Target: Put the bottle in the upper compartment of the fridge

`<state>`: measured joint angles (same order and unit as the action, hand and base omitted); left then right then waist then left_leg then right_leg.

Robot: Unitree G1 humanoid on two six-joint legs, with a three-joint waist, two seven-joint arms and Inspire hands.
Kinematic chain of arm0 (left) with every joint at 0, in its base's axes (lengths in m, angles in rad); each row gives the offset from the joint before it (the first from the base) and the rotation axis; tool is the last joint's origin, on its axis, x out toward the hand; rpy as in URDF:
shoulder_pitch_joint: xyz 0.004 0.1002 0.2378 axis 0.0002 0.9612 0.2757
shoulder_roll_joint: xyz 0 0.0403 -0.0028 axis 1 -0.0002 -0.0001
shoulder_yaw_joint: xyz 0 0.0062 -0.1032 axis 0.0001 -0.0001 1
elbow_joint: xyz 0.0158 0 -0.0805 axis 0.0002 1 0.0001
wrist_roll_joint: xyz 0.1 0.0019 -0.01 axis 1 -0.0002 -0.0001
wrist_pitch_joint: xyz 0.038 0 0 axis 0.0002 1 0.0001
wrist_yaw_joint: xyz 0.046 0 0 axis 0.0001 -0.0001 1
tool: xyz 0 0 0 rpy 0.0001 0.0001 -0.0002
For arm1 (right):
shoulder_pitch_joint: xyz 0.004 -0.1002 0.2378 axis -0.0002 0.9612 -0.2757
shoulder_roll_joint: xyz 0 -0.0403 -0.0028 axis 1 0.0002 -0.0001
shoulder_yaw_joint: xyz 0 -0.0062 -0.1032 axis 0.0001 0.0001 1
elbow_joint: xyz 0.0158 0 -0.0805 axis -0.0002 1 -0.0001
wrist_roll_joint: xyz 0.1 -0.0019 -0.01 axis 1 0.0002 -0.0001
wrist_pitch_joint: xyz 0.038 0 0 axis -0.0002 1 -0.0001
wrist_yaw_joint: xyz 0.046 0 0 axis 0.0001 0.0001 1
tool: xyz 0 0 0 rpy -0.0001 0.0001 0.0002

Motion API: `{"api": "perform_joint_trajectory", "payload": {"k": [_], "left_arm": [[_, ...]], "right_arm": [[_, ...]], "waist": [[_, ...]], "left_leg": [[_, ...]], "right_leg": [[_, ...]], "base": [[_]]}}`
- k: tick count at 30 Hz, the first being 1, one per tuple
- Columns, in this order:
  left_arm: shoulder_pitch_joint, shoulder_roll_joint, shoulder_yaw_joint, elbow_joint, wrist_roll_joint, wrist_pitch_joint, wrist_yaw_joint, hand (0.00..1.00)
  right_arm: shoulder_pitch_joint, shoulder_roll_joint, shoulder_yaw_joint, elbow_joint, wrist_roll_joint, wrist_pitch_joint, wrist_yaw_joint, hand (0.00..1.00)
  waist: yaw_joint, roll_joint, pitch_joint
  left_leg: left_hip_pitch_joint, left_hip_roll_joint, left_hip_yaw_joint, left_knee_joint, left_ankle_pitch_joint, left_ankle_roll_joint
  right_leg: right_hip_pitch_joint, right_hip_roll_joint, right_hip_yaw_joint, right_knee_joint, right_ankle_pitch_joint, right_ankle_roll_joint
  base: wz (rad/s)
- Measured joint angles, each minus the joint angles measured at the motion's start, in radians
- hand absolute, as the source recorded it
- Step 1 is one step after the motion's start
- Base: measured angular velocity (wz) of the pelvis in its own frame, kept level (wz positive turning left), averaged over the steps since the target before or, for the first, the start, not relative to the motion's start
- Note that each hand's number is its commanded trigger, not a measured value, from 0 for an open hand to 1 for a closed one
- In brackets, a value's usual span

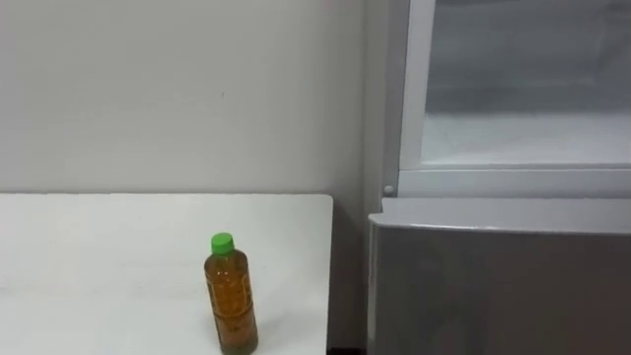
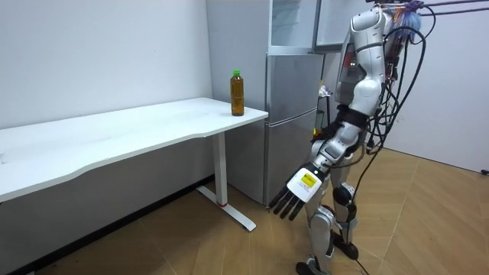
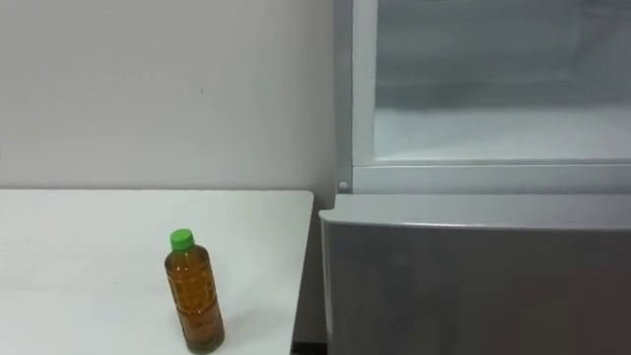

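A bottle (image 1: 232, 298) of amber liquid with a green cap stands upright on the white table (image 1: 99, 256), near its right front corner. It also shows in the right eye view (image 3: 194, 296) and in the room view (image 2: 238, 93). To the right of the table stands the grey fridge (image 2: 290, 114); its upper compartment (image 1: 523, 138) stands open and shows a pale interior. I stand in front of the fridge, a step back from it. My left hand (image 2: 299, 189) hangs low by my side, open, with straight fingers and nothing in it, far from the bottle.
The fridge's lower door (image 1: 493, 291) is closed and sits just right of the table edge, with a narrow gap between them. A plain wall (image 1: 177, 89) runs behind the table. Wooden floor (image 2: 191, 244) lies open in front of the table.
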<state>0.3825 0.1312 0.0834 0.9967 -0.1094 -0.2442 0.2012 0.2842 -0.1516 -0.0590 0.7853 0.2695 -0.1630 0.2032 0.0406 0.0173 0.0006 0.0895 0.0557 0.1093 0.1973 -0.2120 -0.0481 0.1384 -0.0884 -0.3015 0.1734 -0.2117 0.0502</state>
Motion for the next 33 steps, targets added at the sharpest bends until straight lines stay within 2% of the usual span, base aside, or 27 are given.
{"api": "perform_joint_trajectory", "payload": {"k": [1,2,5,11,17,18,21,27,31,33], "left_arm": [[-0.002,0.0,-0.011,0.0,0.009,0.003,-0.009,0.0],[-0.011,0.0,-0.03,-0.001,0.028,0.013,-0.031,0.0],[-0.035,0.001,-0.054,-0.001,0.072,0.022,-0.082,0.0],[-0.077,0.022,-0.07,0.004,0.083,0.034,-0.13,0.0],[-0.076,0.029,-0.07,0.004,0.08,0.057,-0.175,0.0],[-0.074,0.03,-0.068,0.005,0.079,0.06,-0.183,0.0],[-0.068,0.035,-0.067,0.005,0.08,0.075,-0.192,0.0],[-0.063,0.051,-0.067,0.01,0.081,0.092,-0.194,0.0],[-0.064,0.061,-0.068,0.006,0.083,0.099,-0.214,0.0],[-0.064,0.061,-0.068,0.01,0.082,0.117,-0.226,0.0]], "right_arm": [[0.002,0.0,0.005,-0.024,0.0,-0.001,0.006,0.0],[0.006,0.001,0.02,-0.076,0.0,-0.001,0.017,0.0],[0.017,0.0,0.061,-0.216,0.001,-0.001,0.042,0.0],[0.021,-0.003,0.125,-0.464,0.005,0.007,0.085,0.0],[0.021,-0.004,0.126,-0.566,0.008,0.012,0.136,0.0],[0.021,-0.003,0.126,-0.595,0.008,0.015,0.145,0.0],[0.021,0.003,0.126,-0.705,0.008,0.026,0.161,0.0],[0.009,0.003,0.138,-0.82,0.025,0.033,0.178,0.0],[0.008,-0.001,0.145,-0.91,0.045,0.043,0.189,0.0],[-0.007,-0.002,0.149,-0.957,0.056,0.044,0.196,0.0]], "waist": [[-0.006,0.0,-0.0002],[-0.011,-0.007,-0.0039],[-0.013,-0.009,-0.0018],[-0.011,-0.011,0.0015],[-0.008,-0.004,0.0017],[-0.005,-0.01,0.0056],[-0.005,-0.01,0.0055],[0.004,-0.031,-0.001],[0.02,-0.034,-0.0013],[0.024,-0.033,-0.001]], "left_leg": [[-0.005,0.0,0.0,0.001,0.0,0.0],[-0.013,0.0,0.004,0.006,0.0,0.0],[-0.026,0.002,0.017,0.009,0.0,0.0],[-0.028,0.001,0.039,0.007,0.0,0.0],[-0.028,0.002,0.047,0.007,0.0,0.0],[-0.028,0.002,0.055,0.006,0.0,0.0],[-0.03,0.003,0.058,0.006,0.0,0.0],[-0.025,0.003,0.058,0.007,0.0,0.0],[-0.027,0.003,0.061,0.007,-0.002,0.003],[-0.027,0.004,0.062,0.007,-0.002,0.003]], "right_leg": [[-0.004,0.0,0.0,0.001,0.0,0.0],[-0.015,0.0,0.004,0.005,0.0,0.0],[-0.039,-0.001,0.021,0.017,0.0,-0.001],[-0.053,-0.002,0.039,0.023,0.0,-0.001],[-0.051,-0.002,0.039,0.022,0.0,-0.001],[-0.053,-0.002,0.039,0.023,0.0,-0.001],[-0.058,-0.003,0.044,0.03,0.0,-0.001],[-0.055,-0.004,0.045,0.033,0.0,-0.001],[-0.052,-0.004,0.046,0.033,0.001,-0.001],[-0.048,-0.003,0.046,0.033,0.004,-0.001]], "base": [[-0.04],[-0.1],[-0.14],[-0.09],[0.01],[0.0],[-0.04],[0.0],[0.0],[0.0]]}}
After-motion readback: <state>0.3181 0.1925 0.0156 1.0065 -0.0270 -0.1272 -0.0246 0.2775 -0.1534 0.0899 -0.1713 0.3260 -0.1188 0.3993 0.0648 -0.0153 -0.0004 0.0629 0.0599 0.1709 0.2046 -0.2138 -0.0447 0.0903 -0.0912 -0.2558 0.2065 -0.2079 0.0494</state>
